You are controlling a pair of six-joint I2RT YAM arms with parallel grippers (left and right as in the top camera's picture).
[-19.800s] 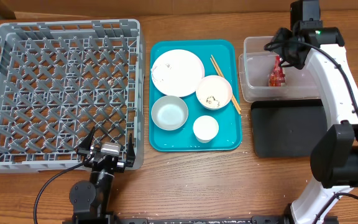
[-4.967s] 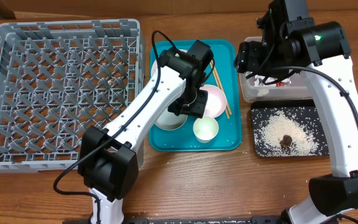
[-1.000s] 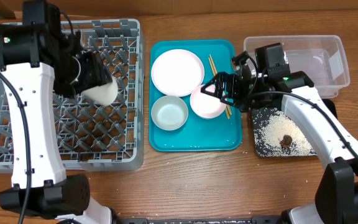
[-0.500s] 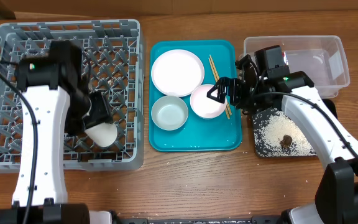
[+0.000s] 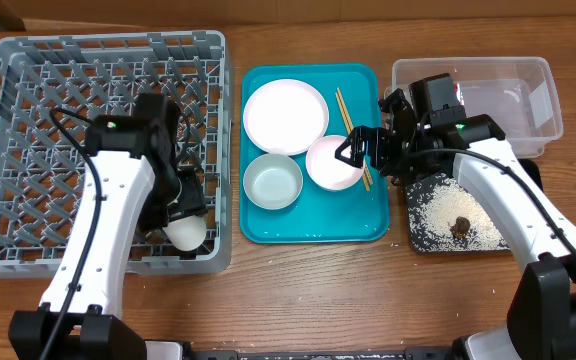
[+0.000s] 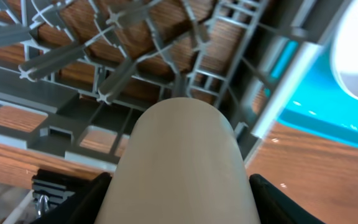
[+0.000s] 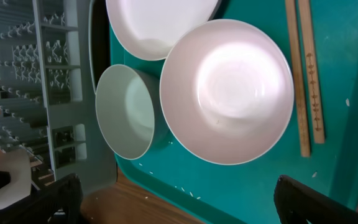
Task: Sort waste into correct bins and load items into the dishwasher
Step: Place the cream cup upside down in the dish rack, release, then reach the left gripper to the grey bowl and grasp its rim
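overhead, what moved: the left gripper [image 5: 181,216] is bringing the white cup [image 5: 189,236] down across the grey dish rack [image 5: 108,42]. A second ago it was up mid-rack and half a second ago lower. Now it's in the near right corner, just inside the wall.
overhead, right side: the right gripper [image 5: 353,148] is hanging over the pale bowl [image 5: 330,168] on the teal tray [image 5: 313,232], and it has hardly shifted in the last half second.
overhead, what it means: I'm reading the cup as nearly loaded and that bowl as next in line. The round white plate [image 5: 285,116], the small greenish bowl [image 5: 272,182] and the wooden chopsticks [image 5: 344,102] are all waiting on the tray.
left wrist, grip: the fingers [image 6: 79,205] are clamping the cup from both sides, with rack lattice right behind it.
left wrist, cup axis: its long axis is running straight away from the camera, pointing down at the rack floor. I can't tell whether the mouth or the base is leading.
right wrist, fingers: the fingers [image 7: 42,199] are spread wide at the bottom corners of the frame, gripping nothing.
right wrist, bowl: it's sitting mouth up underneath, tight against the greenish bowl. The chopsticks are lying just beside it on the other side.
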